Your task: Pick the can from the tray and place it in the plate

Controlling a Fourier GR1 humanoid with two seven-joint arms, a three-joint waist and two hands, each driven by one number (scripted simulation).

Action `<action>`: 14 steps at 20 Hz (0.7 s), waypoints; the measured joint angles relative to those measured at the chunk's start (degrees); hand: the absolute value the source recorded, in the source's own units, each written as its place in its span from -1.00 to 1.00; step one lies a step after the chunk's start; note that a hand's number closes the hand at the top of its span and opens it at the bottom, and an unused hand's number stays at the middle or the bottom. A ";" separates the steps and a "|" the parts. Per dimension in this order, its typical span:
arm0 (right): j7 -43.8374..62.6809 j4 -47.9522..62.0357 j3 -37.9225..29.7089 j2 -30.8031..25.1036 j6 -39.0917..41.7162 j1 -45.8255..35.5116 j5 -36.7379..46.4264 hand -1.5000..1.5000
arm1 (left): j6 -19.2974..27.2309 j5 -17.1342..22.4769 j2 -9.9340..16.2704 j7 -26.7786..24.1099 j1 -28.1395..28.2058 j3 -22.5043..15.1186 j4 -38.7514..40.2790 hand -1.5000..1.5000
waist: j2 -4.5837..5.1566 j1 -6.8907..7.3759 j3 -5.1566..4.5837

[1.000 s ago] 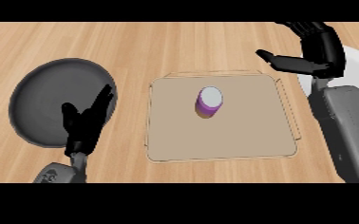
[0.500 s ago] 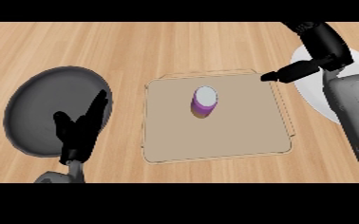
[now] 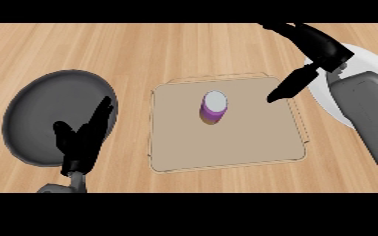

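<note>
head view: purple can [image 3: 213, 106] stands upright near middle of tray [image 3: 184, 150] on wooden surface [image 3: 148, 50]. right hand [image 3: 314, 50] spread wide above tray's right edge. left hand [image 3: 85, 137] open, fingers up, over plate [image 3: 37, 110] edge.

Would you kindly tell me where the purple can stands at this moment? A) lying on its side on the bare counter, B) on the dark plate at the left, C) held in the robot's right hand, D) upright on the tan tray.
D: the purple can stands upright near the middle of the tan tray, with the right hand apart from it and the dark plate bare.
</note>
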 measured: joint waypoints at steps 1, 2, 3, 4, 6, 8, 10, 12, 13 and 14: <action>1.64 -1.03 0.75 0.64 -0.01 0.21 0.59 -1.00 | 0.00 -0.12 -0.05 -0.23 0.59 0.01 -0.57 0.00 | -0.02 -0.01 0.00; 3.01 -1.99 1.37 1.31 0.08 0.37 1.11 -1.00 | -0.20 -0.05 -0.18 -0.09 0.55 0.13 -0.39 0.00 | -0.01 -0.04 0.02; 3.97 -2.62 2.30 2.40 -0.53 0.78 2.11 -1.00 | 0.44 -0.60 -0.44 0.87 0.41 -0.25 -0.89 0.00 | 0.01 -0.02 0.02; 5.58 -3.59 2.76 3.26 -0.73 0.87 2.65 -1.00 | -0.33 -0.17 -0.23 0.73 0.41 0.25 -0.49 0.00 | 0.02 -0.05 0.04; 7.60 -6.07 3.61 3.99 -1.23 2.32 4.23 -1.00 | -0.35 -0.54 -0.37 0.85 0.64 0.40 -0.73 0.00 | 0.02 -0.15 0.05; 9.12 -6.95 4.59 4.97 -1.95 3.13 6.29 -1.00 | -0.34 -0.96 -0.72 0.58 1.03 0.34 -1.22 0.00 | 0.06 -0.08 0.02; 12.07 -7.66 5.38 6.18 -1.20 2.74 7.21 -1.00 | -0.23 -1.28 -0.84 1.79 0.91 0.23 -1.71 0.00 | 0.10 -0.02 0.02; 14.56 -9.26 6.38 7.78 -0.69 3.71 7.91 -1.00 | 0.02 -1.70 -1.10 2.37 0.81 0.40 -1.61 0.00 | 0.10 -0.06 0.01; 14.69 -9.28 6.60 8.16 -0.32 4.32 8.32 -1.00 | 0.10 -1.88 -1.30 2.66 0.67 0.48 -1.54 0.00 | 0.11 -0.03 0.03; 15.93 -10.14 7.00 8.91 0.10 4.78 8.42 -1.00 | -0.10 -1.94 -1.60 1.98 0.73 0.66 -1.13 0.00 | 0.07 -0.06 0.11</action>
